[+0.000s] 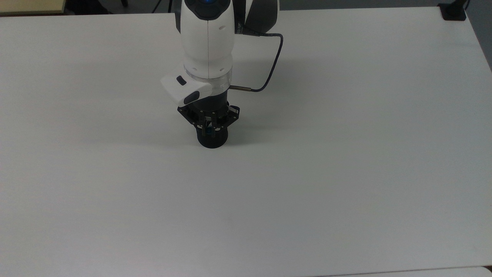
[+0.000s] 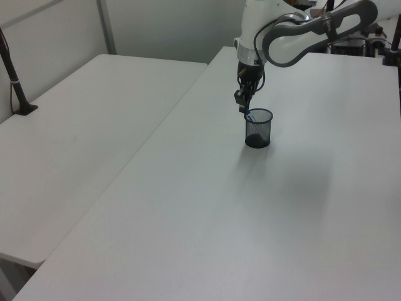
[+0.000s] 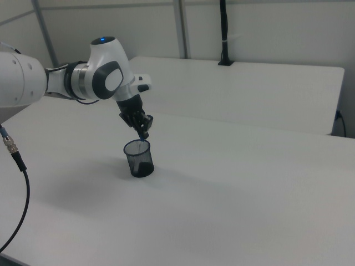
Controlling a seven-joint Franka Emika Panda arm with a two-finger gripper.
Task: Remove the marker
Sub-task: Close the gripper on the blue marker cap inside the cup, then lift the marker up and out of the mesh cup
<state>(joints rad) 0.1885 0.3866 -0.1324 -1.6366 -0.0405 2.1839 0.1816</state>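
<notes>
Blue-capped marker (image 2: 249, 115) in black mesh cup (image 2: 258, 132), tilted, cap end above the rim. Probably light, stiff, smooth plastic, so maybe slippery; best to take squarely at the cap. Gripper (image 2: 245, 109) right at that cap; cannot tell how wide open, or whether holding.

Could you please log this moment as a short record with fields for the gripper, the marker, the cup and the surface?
gripper: gripper pointing down, right at the marker's blue cap, over the cup's rim
fingers: close together at the cap; a firm grip cannot be confirmed
marker: marker in the cup, leaning on the rim at the left view's left, blue cap up
cup: black mesh cup upright on the table
surface: white table
</notes>
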